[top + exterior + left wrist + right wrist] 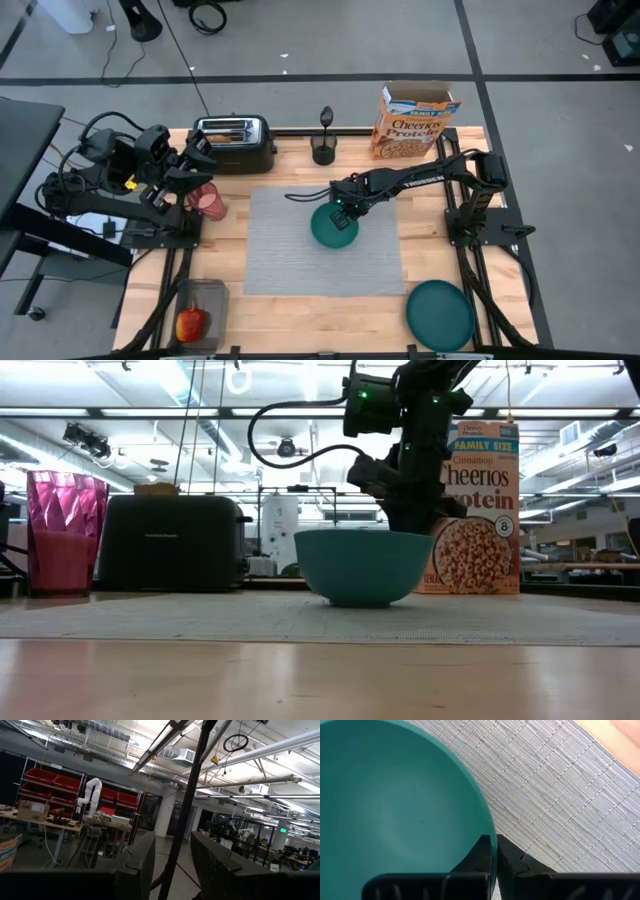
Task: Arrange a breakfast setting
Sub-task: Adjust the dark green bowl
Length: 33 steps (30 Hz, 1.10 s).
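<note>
A teal bowl [331, 228] sits upright on the grey ribbed placemat [290, 255] and shows in the low view [360, 565]. My right gripper [345, 207] is shut on the bowl's far-right rim. A teal plate [440, 315] lies at the near right, off the mat. A pink cup [208, 198] stands left of the mat. My left gripper [197, 160] is open and empty, held above the table near the cup. The Cheerios box [412, 122] stands at the far right. A red apple [190, 323] lies at the near left. My right gripper pinches the bowl's rim [491, 836], one finger [481, 856] inside the bowl and one [512, 860] outside. The fingers come from above, slanting in from the table's far right. The bowl stands upright with its base on the placemat [200, 615].
A black toaster [232, 142] stands at the far left. A small black cup [323, 150] with a spoon [326, 118] standing in it is at the far middle. The apple rests in a grey tray [205, 300]. Bare mat lies left of and in front of the bowl.
</note>
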{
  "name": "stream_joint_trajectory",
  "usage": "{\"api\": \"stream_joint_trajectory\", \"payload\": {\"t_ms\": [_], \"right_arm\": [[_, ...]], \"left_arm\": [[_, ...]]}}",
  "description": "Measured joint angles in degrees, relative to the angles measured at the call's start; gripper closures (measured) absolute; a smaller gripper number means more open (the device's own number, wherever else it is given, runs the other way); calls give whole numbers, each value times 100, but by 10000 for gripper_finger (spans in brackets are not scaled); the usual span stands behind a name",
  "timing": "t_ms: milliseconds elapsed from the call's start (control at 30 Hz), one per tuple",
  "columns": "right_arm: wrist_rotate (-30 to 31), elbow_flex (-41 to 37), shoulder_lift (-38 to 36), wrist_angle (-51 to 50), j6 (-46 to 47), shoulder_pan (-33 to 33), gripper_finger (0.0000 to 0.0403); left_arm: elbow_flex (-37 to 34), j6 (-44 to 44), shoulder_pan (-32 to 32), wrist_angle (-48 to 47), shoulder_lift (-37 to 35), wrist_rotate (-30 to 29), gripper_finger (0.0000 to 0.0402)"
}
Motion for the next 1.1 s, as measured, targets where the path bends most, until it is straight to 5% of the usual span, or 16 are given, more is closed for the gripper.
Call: {"api": "stream_joint_trajectory", "payload": {"t_ms": [767, 1100], "right_arm": [[-449, -278, -94, 857, 1247, 112, 378], [-91, -282, -94, 687, 1806, 134, 351]], "left_arm": [[0, 2, -2, 2, 0, -1, 269], [0, -4, -2, 2, 0, 0, 269]]}}
